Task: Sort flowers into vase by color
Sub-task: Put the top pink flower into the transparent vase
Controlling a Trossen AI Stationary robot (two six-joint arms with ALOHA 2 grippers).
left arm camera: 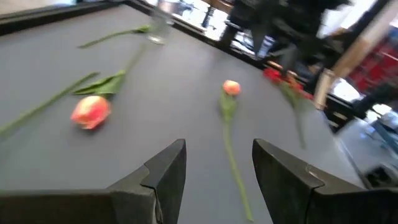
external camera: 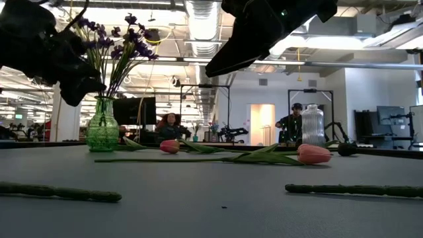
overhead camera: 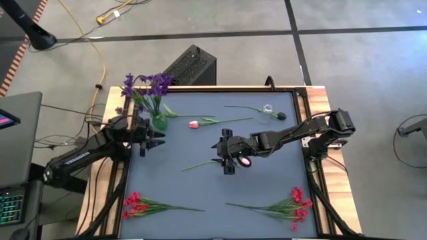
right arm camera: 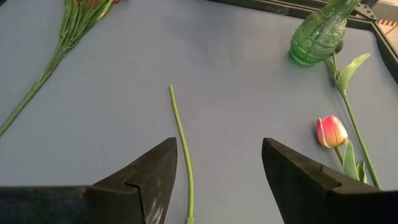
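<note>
A green glass vase (overhead camera: 159, 122) stands at the table's far left and holds purple flowers (overhead camera: 147, 85). One pink tulip (overhead camera: 194, 124) lies mid-table, its stem pointing right. A second pink tulip (overhead camera: 245, 161) lies under my right arm, its stem (right arm camera: 180, 134) running left. Red sprays lie at the near left (overhead camera: 135, 203) and near right (overhead camera: 296, 203). My left gripper (overhead camera: 153, 139) is open and empty beside the green vase. My right gripper (overhead camera: 227, 155) is open and empty, hovering above the second tulip's stem.
A small clear glass vase (overhead camera: 268, 109) stands at the far right with a green stem (overhead camera: 243, 108) lying beside it. The table has a black metal frame around its gray surface. People sit in the room beyond the table (external camera: 170, 123).
</note>
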